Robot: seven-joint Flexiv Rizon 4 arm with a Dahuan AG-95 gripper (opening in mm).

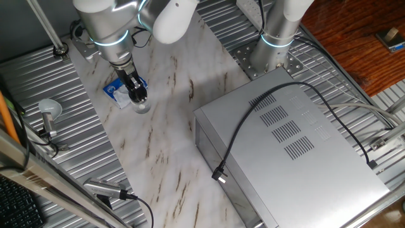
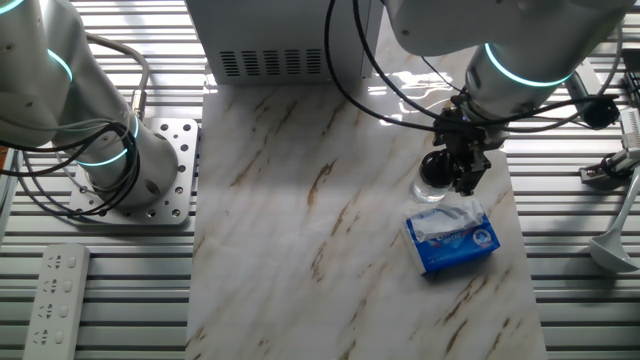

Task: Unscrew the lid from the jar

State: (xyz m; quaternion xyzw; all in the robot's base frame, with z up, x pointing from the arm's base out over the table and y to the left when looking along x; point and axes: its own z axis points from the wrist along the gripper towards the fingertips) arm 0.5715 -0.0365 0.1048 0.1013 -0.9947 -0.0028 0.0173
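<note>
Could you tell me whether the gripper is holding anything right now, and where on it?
The gripper appears closed on the black lid atop the clear jar.

Both views are bright and sharp. The arm throws soft shadows on the desk (image 1: 177, 158), and glare shines on the desk near the grey box (image 2: 270, 40).

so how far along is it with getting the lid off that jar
Done: the gripper has reached the jar, which stands on the marble board beside the blue packet. In hand: its jaws sit at the black lid, apparently gripping it, though neither view shows contact clearly. Left: the lid is still on the jar, so the unscrewing and lifting off remain.
</note>
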